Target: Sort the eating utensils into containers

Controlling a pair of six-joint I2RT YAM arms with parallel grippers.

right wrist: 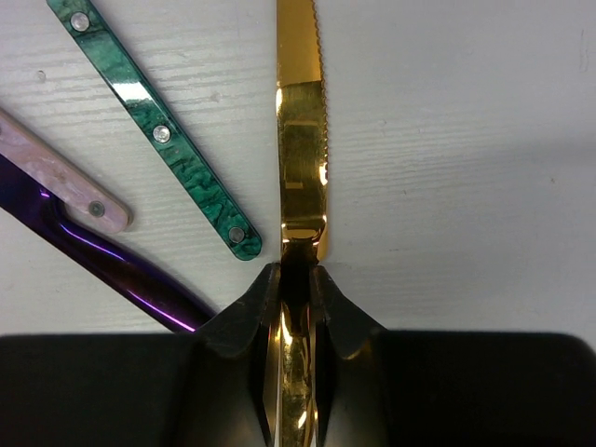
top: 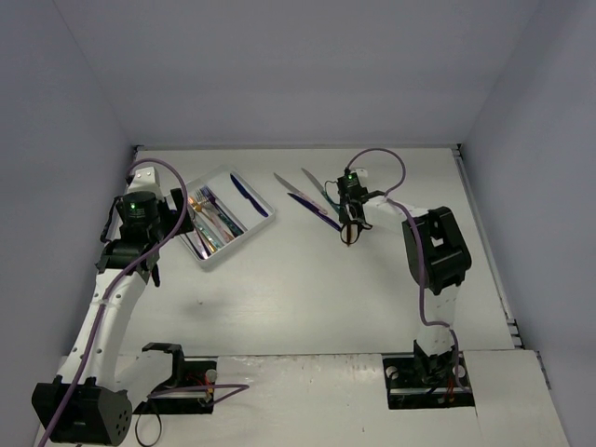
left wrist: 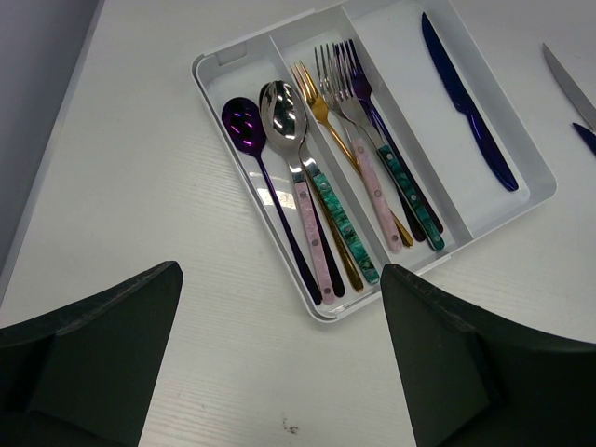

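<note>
Gold knife (right wrist: 300, 140) is being pinched by its handle in the clenched right gripper (right wrist: 298, 279), beside a teal handle (right wrist: 154, 130) and a purple handle (right wrist: 121, 275) on the table (right wrist: 466, 140), probably for carrying to the white tray (left wrist: 549, 186), over which the left gripper (left wrist: 279, 270) is hovering spread and empty.

Top external: up high behind the left arm (top: 116, 298) and right arm (top: 436, 251), gazing down and forward, far back, the whole counter (top: 307, 298) in shot.
Left wrist: riding the left arm, tipped down at the tray (left wrist: 419, 93) from mid height, with the left end effector (left wrist: 279, 270) framing the bottom corners.
Right wrist: way down low, almost on the counter, looking out along the gold knife (right wrist: 303, 140) past the right end effector (right wrist: 296, 275).
Top and left wrist share: the tray and its dark blue knife (left wrist: 466, 102).
Top and right wrist share: the small patch of counter right of the tray, under the right end effector.
</note>
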